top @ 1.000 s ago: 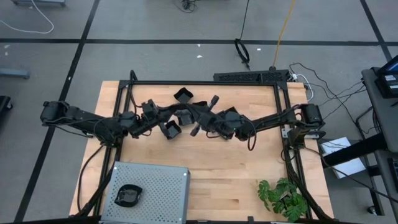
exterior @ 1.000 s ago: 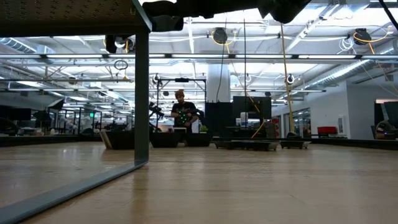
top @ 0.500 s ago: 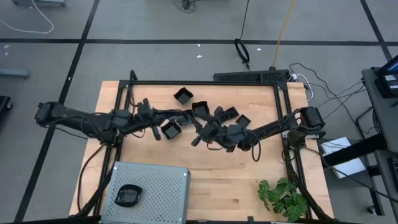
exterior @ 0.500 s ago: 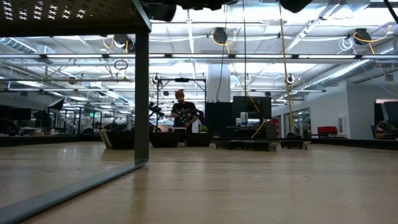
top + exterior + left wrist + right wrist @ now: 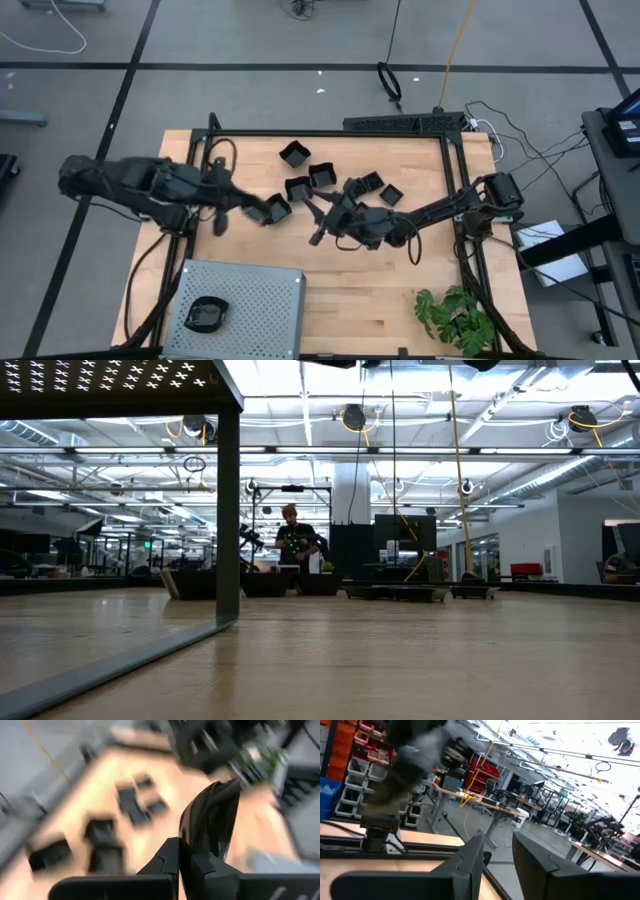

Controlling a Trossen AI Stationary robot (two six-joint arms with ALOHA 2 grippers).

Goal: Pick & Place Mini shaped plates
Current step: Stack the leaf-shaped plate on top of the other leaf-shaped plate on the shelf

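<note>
Several mini shaped plates, small glossy black dishes, lie flat on the wooden table [image 5: 340, 290] at its far middle, among them one at the back [image 5: 295, 154] and one nearest the left arm [image 5: 275, 208]. My left gripper [image 5: 184, 851] [image 5: 240, 205] is at the table's left, lifted and shut on one black plate [image 5: 210, 815]. My right gripper [image 5: 497, 857] [image 5: 316, 222] hovers open near the table's middle with nothing between its fingers. Another black plate [image 5: 207, 314] rests in the grey perforated tray [image 5: 260, 300]. My left gripper pinches the plate's rim [image 5: 189, 842] between its two fingers. The plate stands on edge and juts out beyond the fingertips, lifted clear of the table. The fingers slant down toward the table's right.
The grey perforated tray stands at the near left corner; its edge and leg [image 5: 228, 500] show in the low view. A green plant [image 5: 455, 318] sits at the near right corner. A black frame [image 5: 330, 133] borders the table. Bare wood lies at the near middle.
The two grippers were close together over the plates and have parted. My left gripper has risen and drawn back toward the table's left edge with the plate, tipping its fingers downward. My right gripper has swung a little toward the near edge.
</note>
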